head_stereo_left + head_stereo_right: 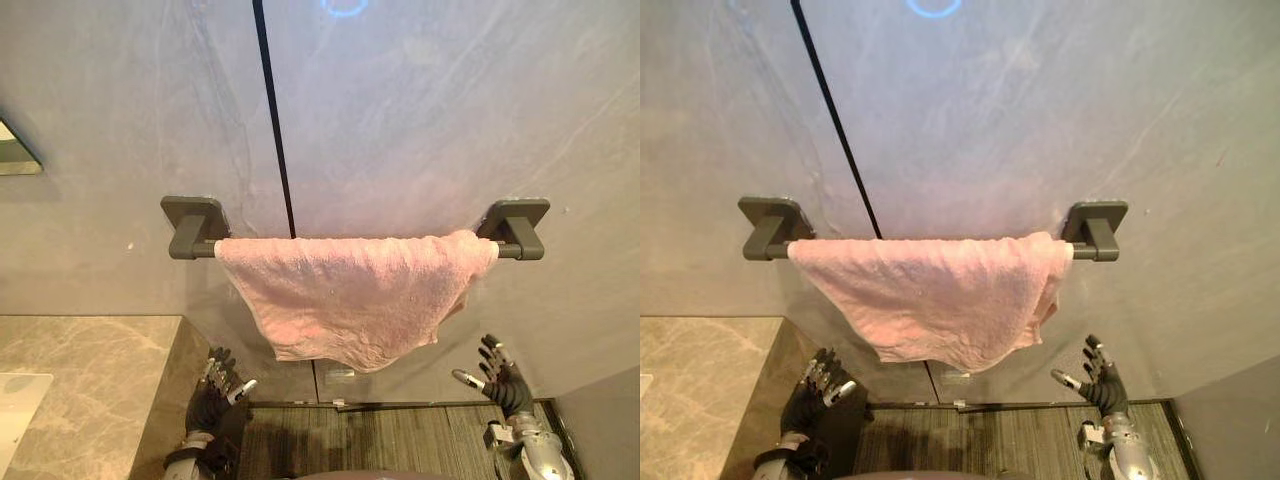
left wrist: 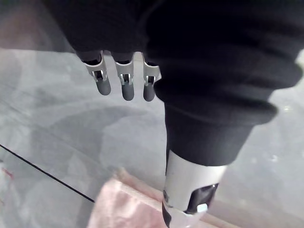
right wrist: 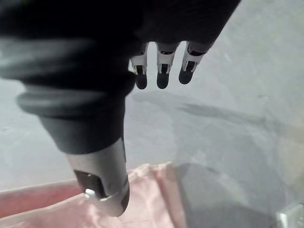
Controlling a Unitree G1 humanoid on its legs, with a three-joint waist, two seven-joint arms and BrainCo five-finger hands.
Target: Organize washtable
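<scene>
One pink towel (image 1: 350,295) hangs draped over the dark wall-mounted rail (image 1: 515,228).

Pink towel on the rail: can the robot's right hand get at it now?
Probably yes: the open right hand sits just below the towel, near its right end, nothing between them.

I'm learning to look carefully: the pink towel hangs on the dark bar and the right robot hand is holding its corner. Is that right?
Not quite. The pink towel does hang on the dark bar, but the right robot hand is not holding its corner: the left eye view shows it open below the towel, not touching it.
</scene>
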